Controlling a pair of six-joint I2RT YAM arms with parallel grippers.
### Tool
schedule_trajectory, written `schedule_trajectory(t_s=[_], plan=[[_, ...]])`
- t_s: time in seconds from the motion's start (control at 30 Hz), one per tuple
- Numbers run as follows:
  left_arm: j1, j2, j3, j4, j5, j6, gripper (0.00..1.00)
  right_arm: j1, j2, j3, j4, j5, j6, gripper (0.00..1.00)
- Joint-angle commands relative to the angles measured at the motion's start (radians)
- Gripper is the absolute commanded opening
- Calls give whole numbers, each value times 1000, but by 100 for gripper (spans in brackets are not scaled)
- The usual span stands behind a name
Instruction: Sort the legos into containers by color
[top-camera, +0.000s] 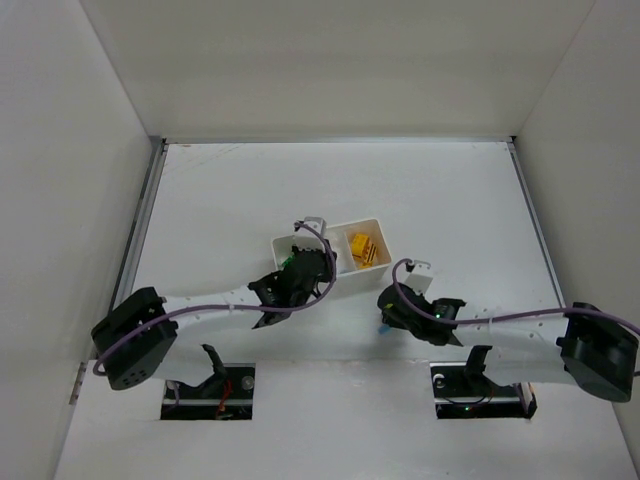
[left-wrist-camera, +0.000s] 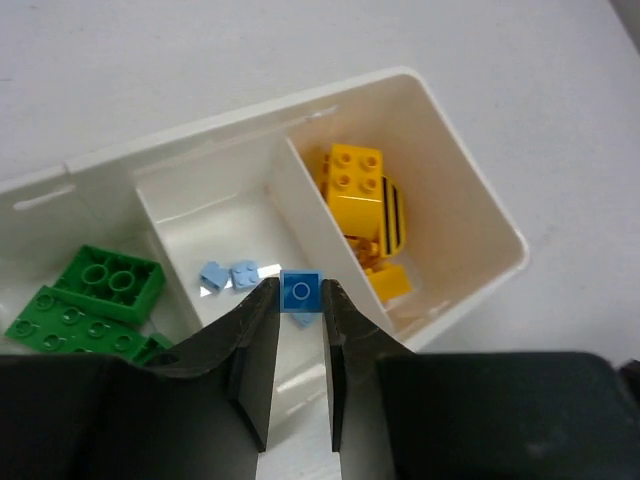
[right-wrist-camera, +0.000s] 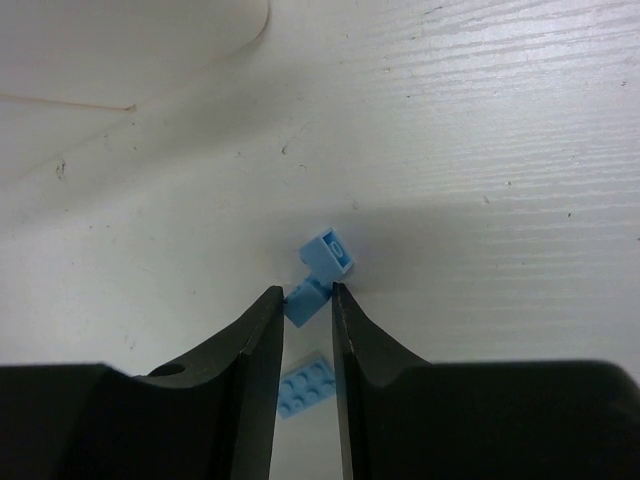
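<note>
Your left gripper hangs over the white tray, fingers pinched on a blue brick above the middle compartment. It sits close to the divider that fences off the yellow bricks. Three pale blue bricks lie below, and green bricks fill the left bay. Release off-centre and the piece may glance off that divider into yellow. Out on the table, your right gripper has its tips closed on a second blue brick, with a neighbouring brick touching it and a flat blue plate just beneath. Whether the neighbour is joined cannot be told; lift briskly and it may ride up, then drop short of the tray.
</note>
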Motion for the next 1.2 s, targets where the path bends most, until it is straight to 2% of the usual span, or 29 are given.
schedule_trajectory(t_s=[0.0,0.17,0.33,0.43,0.63,0.83,1.07,1.17], plan=[[44,44,53,-7,28,14,19,0,14,32,28,31,-5,26],[79,125,99,-27,38,33,21,9,-14,32,17,48,-5,23],[79,153,108,-21,40,42,31,27,-77,35,-17,54,-5,22],[81,147,107,-20,35,42,35,46,-114,55,-38,64,-14,22],[82,46,63,-20,23,42,35,82,-151,155,17,62,-118,22],[65,-137,-39,-50,-33,20,34,-12,-21,294,204,-16,-328,23],[23,-330,-140,-161,-67,-38,33,-118,240,463,357,-113,-431,23],[-22,-359,-162,-170,-69,-50,33,-134,323,523,365,-128,-440,31]])
